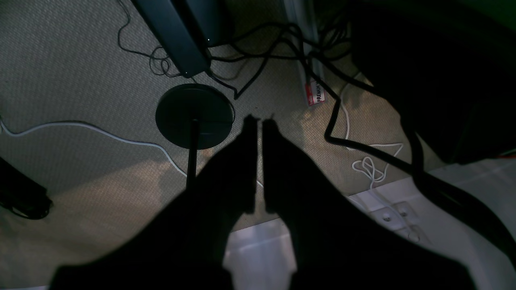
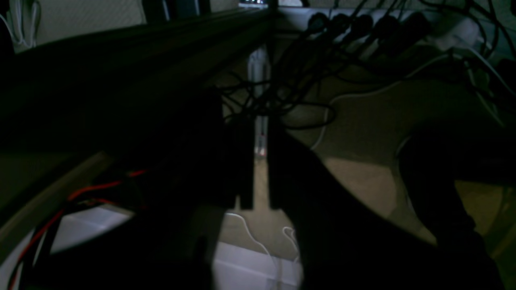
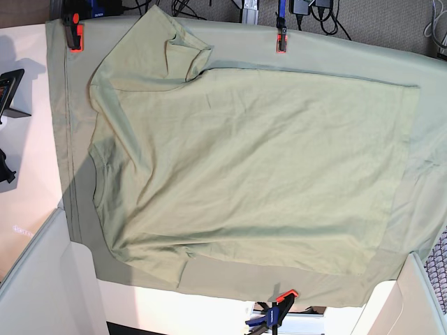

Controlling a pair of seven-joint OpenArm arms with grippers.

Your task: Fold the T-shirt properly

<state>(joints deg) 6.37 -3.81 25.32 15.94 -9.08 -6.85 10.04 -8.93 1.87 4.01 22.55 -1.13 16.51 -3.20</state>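
Both grippers, left and right, were dark silhouettes, jaws nearly closed, empty; the pale sage-green cotton T-shirt lay flat, its far sleeve bunched.

Green tablecloth clamped to a table, cables on carpet below.

In the base view the tablecloth fills most of the frame, its stitched hem running down the left side; orange clamps pinch it at the upper left, the top centre and the bottom centre. In the left wrist view, beige carpet carries a round black stand base at centre, a white cable curving in from the left, tangled black cables along the top and a red-and-white label right of centre. In the dim right wrist view, a power strip with black plugs sits at the upper right and red wires cross the lower left.
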